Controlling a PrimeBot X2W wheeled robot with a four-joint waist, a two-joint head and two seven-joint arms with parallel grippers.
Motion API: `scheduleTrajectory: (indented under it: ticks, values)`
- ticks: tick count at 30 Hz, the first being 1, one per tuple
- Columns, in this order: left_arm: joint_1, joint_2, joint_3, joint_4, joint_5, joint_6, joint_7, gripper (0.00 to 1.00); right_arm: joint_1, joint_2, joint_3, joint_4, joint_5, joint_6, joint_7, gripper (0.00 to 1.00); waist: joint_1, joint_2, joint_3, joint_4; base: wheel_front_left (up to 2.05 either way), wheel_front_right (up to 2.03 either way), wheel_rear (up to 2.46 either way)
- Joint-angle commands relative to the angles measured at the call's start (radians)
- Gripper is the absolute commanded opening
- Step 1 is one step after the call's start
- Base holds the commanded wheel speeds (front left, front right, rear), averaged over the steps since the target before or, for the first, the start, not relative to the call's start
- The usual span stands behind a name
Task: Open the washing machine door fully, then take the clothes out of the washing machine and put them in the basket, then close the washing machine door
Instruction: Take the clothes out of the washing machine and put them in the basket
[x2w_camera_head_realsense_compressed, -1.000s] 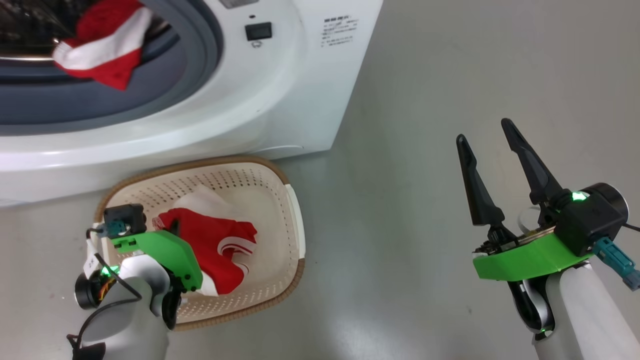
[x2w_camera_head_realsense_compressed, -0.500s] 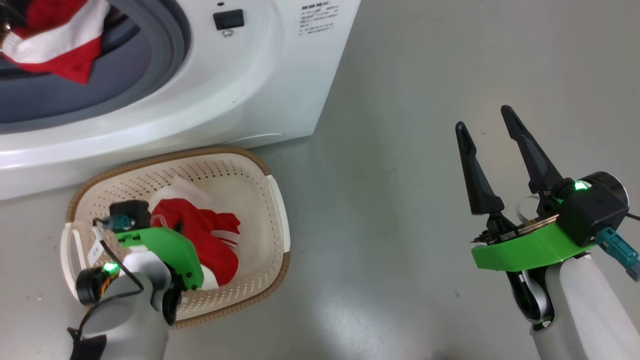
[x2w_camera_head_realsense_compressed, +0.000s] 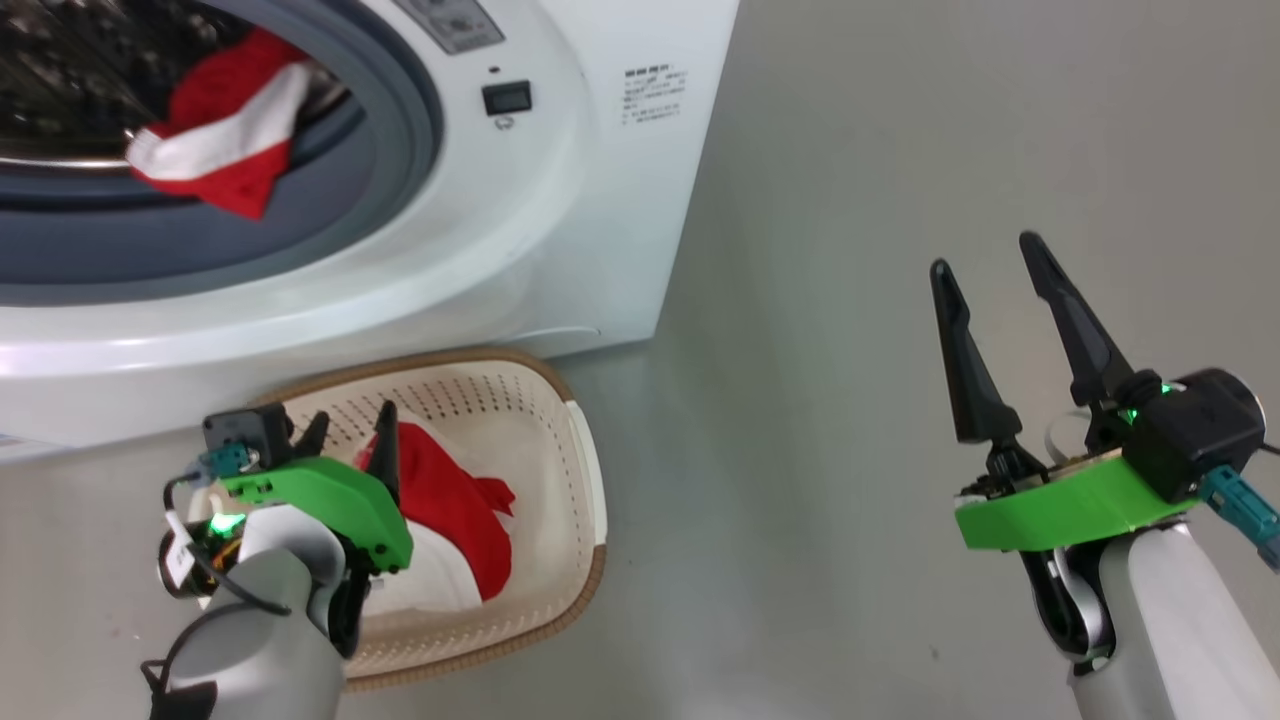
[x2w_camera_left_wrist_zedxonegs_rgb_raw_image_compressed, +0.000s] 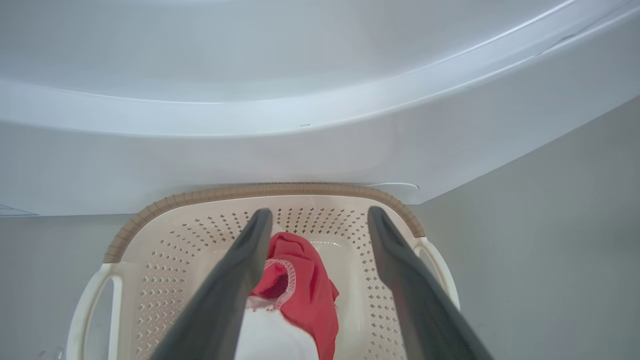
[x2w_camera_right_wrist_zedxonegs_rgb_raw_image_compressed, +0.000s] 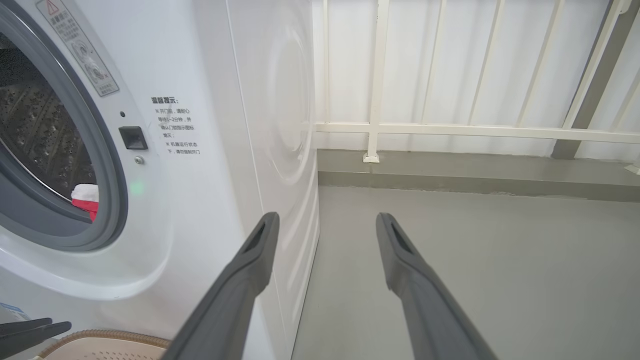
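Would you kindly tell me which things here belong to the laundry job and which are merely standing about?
Part of the job:
washing machine
red-and-white garment in its drum
basket
red garment lying in it
left end effector, open above the basket
right end effector, open over the floor

Not part of it:
white railing
grey floor

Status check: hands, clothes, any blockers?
Left hand open, empty, above basket. Right hand open, idle over floor. One red garment in basket, red-white garment on washing machine drum lip. No blockers seen.
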Motion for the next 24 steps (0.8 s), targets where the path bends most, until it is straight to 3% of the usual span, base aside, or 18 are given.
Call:
scheduleTrajectory:
  ticks: [1,6,24]
  values:
    - [0.046,0.023,0.015,-0.040,-0.008,-0.011,-0.019,1.00,0.032,0.001,0.012,-0.019,0.005,0.007,-0.006,1.00,0.0000,0.0000,-0.055,0.026,0.00,0.00,0.00]
    - [0.090,0.021,0.022,-0.136,-0.017,-0.017,-0.023,1.00,0.052,-0.001,0.007,-0.013,0.001,0.007,-0.006,1.00,0.0000,0.0000,-0.097,0.041,0.00,0.00,0.00]
    - [0.433,0.031,0.142,-0.694,0.081,-0.007,-0.024,1.00,0.162,-0.006,-0.015,-0.038,-0.012,0.007,-0.006,1.00,0.0000,0.0000,-0.282,0.058,0.00,0.00,0.00]
